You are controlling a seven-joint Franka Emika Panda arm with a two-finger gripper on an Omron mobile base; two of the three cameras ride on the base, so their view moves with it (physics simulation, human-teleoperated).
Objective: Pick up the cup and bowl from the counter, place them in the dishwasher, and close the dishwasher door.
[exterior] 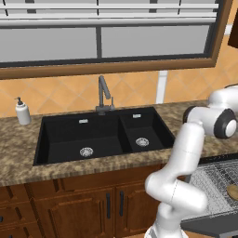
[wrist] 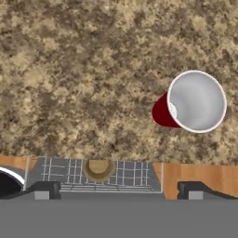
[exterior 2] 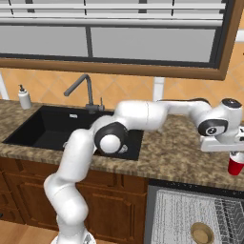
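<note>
Speckled granite counter carries the red cup upright at right of the hand view, bowl already on the dishwasher rack, so with my gripper spread wide and empty, I should centre over the rim before descending.

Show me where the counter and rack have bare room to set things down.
Bare counter runs between the sink and the cup. In the dishwasher, the rack is bare left of the bowl. It is tight at the cup, under the open gripper.
</note>
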